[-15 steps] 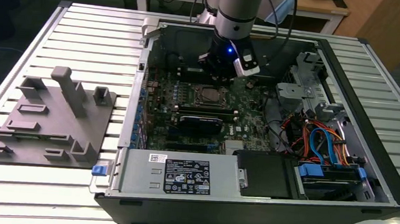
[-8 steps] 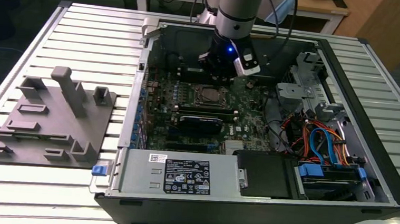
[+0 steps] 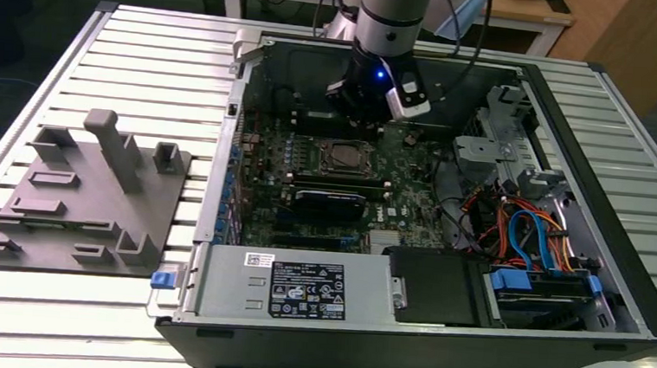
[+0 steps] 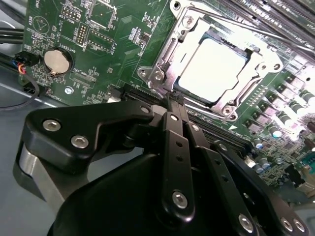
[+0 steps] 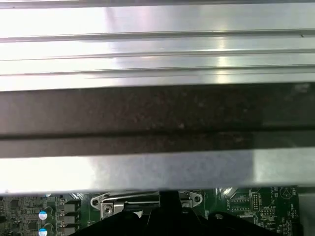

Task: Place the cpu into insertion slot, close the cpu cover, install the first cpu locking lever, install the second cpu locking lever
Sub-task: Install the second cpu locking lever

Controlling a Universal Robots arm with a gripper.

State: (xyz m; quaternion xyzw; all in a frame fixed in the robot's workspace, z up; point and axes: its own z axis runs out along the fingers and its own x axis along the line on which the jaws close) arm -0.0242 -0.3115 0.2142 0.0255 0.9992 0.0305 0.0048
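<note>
Your cpu (image 4: 212, 69) is already sitting down in the insertion slot (image 3: 341, 157), with its pale silver top showing through the square window of the cpu cover (image 4: 252, 78), which is lying flat over it in the second wrist view. The socket is sitting toward the back half of the green motherboard (image 4: 123, 29), inside the open computer case (image 3: 599, 281) that's resting on the slatted aluminium table (image 3: 119, 39). Your gripper (image 4: 175, 104) is hanging right at the socket's edge, and the black fingers (image 4: 173, 147) are looking pressed together with the tips just touching or nearly touching the silver frame corner, can't tell which. In the exterior view the arm (image 3: 387, 14) is coming straight down into the back of the case, with a blue light glowing on its wrist. A coin battery (image 4: 57, 60) is sitting on the board well off to the side of the socket. Nearer the case's front edge you're getting the grey power supply (image 3: 298, 286) with its label, and over by the exterior view's right there's a bundle of blue and orange cables (image 3: 533, 233). Off on the table's far side, at the exterior view's left, a grey fixture plate (image 3: 84, 202) with upright posts is sitting apart from the case.
</note>
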